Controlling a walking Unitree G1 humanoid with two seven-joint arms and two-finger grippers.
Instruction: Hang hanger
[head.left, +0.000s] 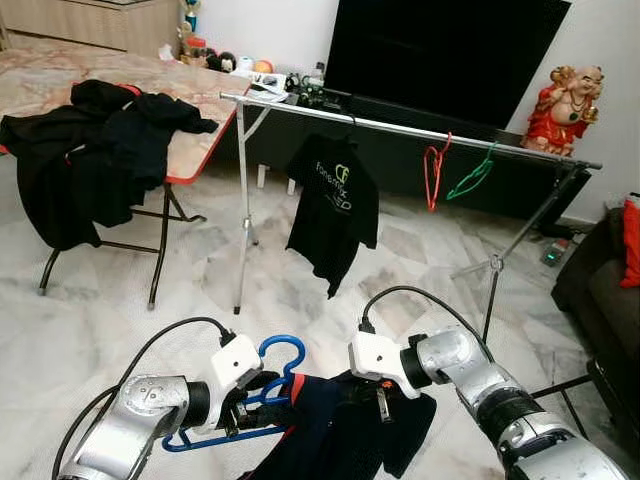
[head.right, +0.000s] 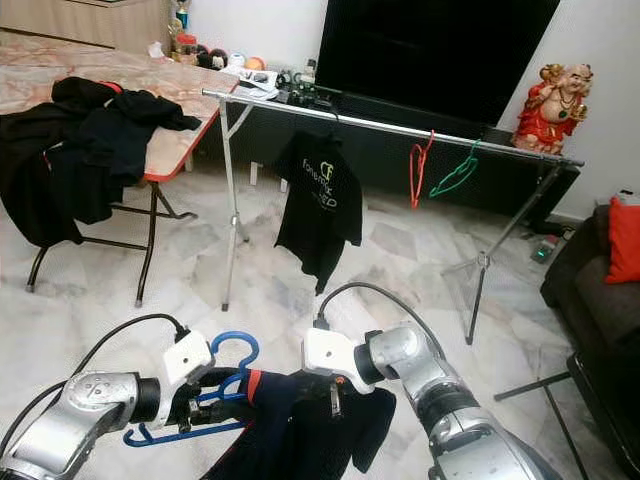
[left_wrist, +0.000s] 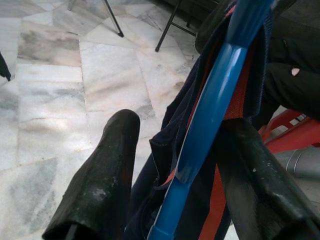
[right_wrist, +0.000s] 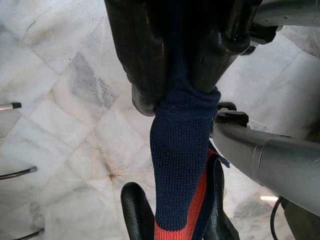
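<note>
A blue plastic hanger (head.left: 283, 350) is held low in front of me, its hook pointing up. My left gripper (head.left: 240, 408) is open around its bar (left_wrist: 210, 125), with one black finger (left_wrist: 100, 170) on either side. A navy garment with red trim (head.left: 330, 430) drapes over the hanger. My right gripper (head.left: 381, 396) is shut on a fold of this navy fabric (right_wrist: 182, 150), just right of the hanger. Ahead, a silver clothes rail (head.left: 400, 128) spans the room on folding legs.
On the rail hang a black T-shirt (head.left: 335, 205), a red hanger (head.left: 433, 175) and a green hanger (head.left: 472, 175). A table (head.left: 195, 150) with piled black clothes (head.left: 90, 150) stands to the left. A dark sofa (head.left: 610, 290) is at the right, a TV (head.left: 440, 50) behind the rail.
</note>
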